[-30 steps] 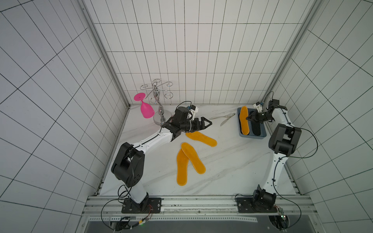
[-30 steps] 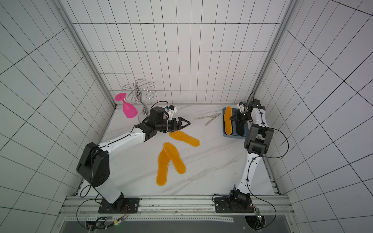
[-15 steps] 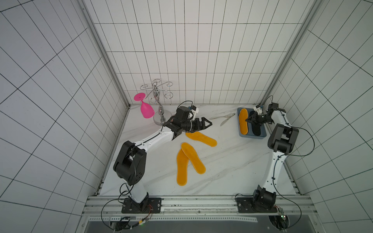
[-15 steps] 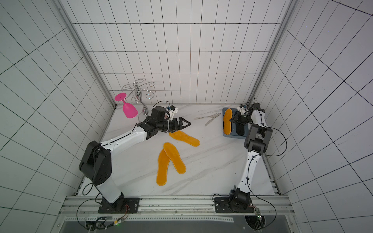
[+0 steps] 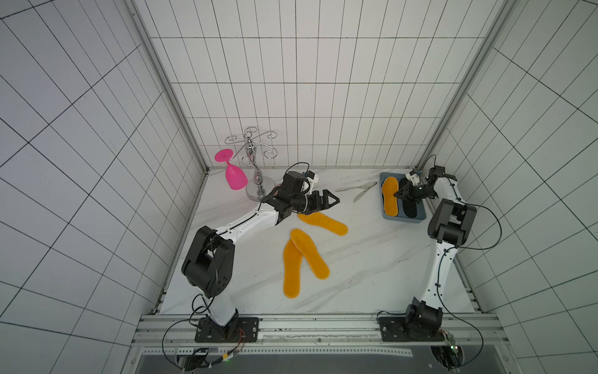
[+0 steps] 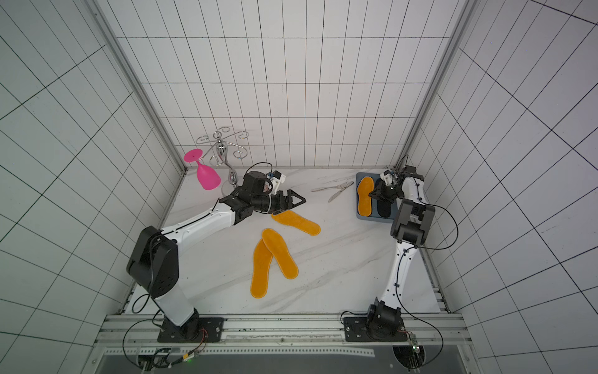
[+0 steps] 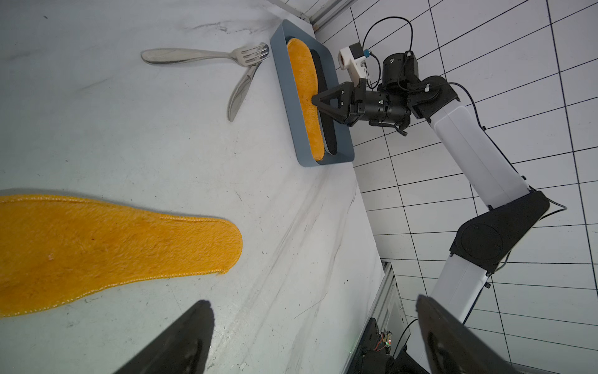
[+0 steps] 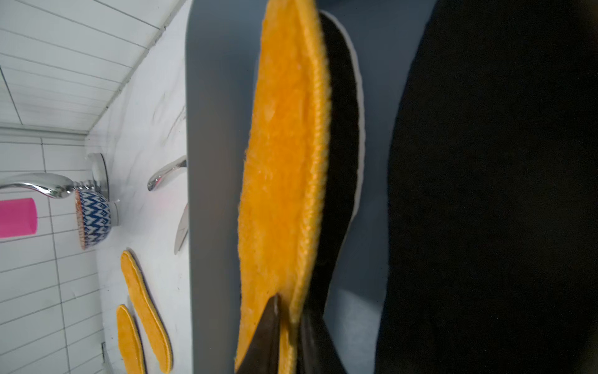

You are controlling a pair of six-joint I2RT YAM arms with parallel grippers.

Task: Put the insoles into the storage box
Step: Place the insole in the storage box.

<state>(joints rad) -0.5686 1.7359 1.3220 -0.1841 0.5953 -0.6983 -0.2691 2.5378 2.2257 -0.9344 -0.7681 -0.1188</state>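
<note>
White tiled walls close in a white marble-look worktop [image 5: 372,265]. At the upper right of both top views sits the shallow blue-grey plastic storage box [image 5: 403,220], close to the back corner and within the right arm's reach. Inside lie a fleecy orange-yellow insole with a stitched rim [image 5: 390,197] along the box's left side and a black foot-shaped insole [image 5: 411,209] beside it. Both run lengthwise, likely the only way such long pads fit.

The right tool [image 8: 290,306] reaches into the box, its jaws a narrow gap apart with the orange pad's rim let loose between them. Taking the thin edge looked a sensible hold for a flat, floppy thing, and the pad seems tilted on that edge, not fully laid down.

The left tool [image 7: 311,299] is spread wide and empty. It hovers mid-frame over one end of a loose orange insole [image 5: 323,224], probably poised for the next pick. Two crossed orange insoles [image 5: 310,255] lie at lower centre, so much of the job is undone.
</note>
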